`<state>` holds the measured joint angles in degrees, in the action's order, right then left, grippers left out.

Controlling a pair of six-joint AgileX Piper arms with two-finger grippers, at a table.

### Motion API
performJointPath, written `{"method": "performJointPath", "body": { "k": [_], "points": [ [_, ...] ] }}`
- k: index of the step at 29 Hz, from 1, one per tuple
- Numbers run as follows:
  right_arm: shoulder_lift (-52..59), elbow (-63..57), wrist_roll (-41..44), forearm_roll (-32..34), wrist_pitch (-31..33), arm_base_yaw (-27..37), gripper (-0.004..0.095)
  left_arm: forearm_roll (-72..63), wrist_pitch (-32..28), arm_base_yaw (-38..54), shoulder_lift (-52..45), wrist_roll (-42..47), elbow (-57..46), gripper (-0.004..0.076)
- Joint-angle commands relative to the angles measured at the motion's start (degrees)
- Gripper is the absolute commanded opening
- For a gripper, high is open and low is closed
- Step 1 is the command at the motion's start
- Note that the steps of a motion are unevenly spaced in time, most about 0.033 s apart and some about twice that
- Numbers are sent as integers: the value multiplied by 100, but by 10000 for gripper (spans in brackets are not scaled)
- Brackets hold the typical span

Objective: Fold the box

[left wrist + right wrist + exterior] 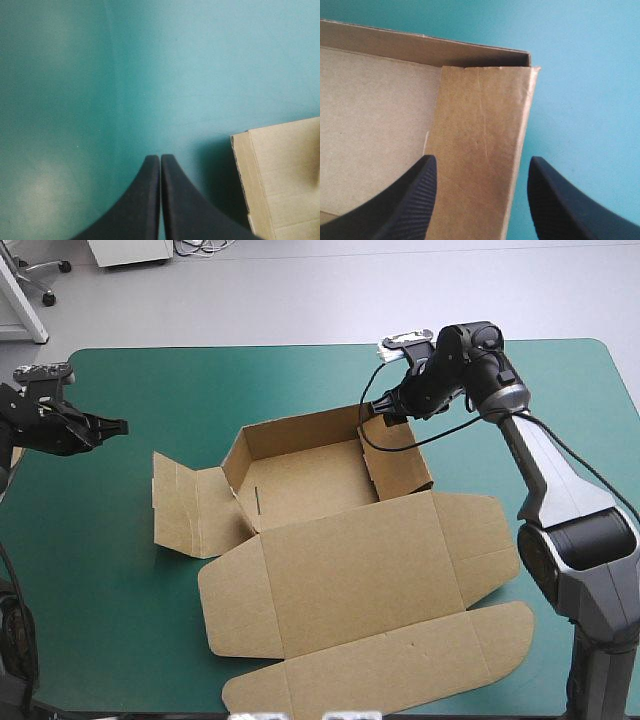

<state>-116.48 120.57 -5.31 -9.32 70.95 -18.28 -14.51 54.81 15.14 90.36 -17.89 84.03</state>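
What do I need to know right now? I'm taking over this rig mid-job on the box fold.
Left end effector: shut, empty, over the teal-green cover beside the box's left side, not touching the board.
Right end effector: open, straddling the tray's right wall near its far corner, not gripping.
Box: mid-table, an open tray; lid flat toward the near edge.
Done: far and right walls are up, and the right wall looks folded over into the tray.
Left: the left side flap sticks outward; it likely needs raising and tucking.
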Motion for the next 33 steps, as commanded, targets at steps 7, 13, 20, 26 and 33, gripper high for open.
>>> {"method": "performJointPath", "body": {
  "k": [7, 13, 20, 26, 33],
  "points": [
    [491, 27, 371, -73, 66, 16, 518, -105, -176, 6, -223, -15, 174, -5],
    [634, -705, 393, -73, 66, 16, 518, -69, -176, 6, -213, -15, 174, -5],
    [893, -1111, 371, 9, 66, 16, 516, -69, -176, 6, -214, -15, 174, -5],
    [895, -1111, 371, 38, 66, 16, 516, -69, -167, 6, -214, -15, 174, -4],
    [661, -1111, 371, 38, 66, 16, 515, -69, -142, 6, -214, -15, 174, -5]
  ]
}}
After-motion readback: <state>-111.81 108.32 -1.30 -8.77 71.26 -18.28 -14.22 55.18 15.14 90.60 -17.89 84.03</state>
